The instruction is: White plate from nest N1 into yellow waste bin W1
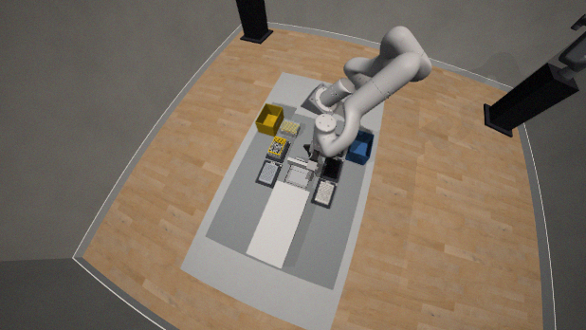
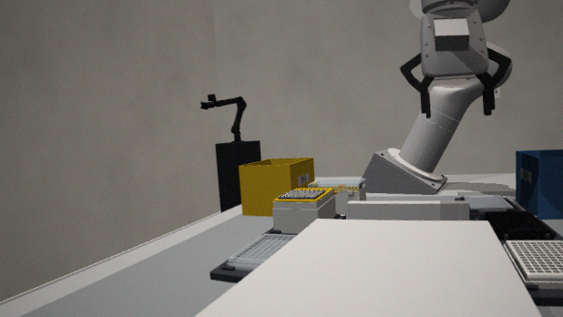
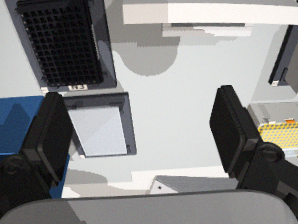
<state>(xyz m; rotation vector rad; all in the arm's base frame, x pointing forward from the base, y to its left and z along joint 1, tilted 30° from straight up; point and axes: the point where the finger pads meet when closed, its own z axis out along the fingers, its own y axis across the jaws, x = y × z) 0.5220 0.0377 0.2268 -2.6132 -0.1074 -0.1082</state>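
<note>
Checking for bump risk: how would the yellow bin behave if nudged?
The bin looks like a tall, open, seemingly empty box, so probably light and apt to slide. A push near its rim might tip it.

Bench: grey bench [image 1: 223, 223] set on a wooden floor [image 1: 450, 213].
Back left: yellow waste bin W1 [image 1: 269, 119], upright.
Right side: blue bin [image 1: 360, 148].
Middle: dark nests with plates, a black plate [image 1: 331, 169], a white plate [image 1: 324, 192].
Front: long white slab [image 1: 279, 224].
Rear: arm's base [image 1: 313, 99].
</note>
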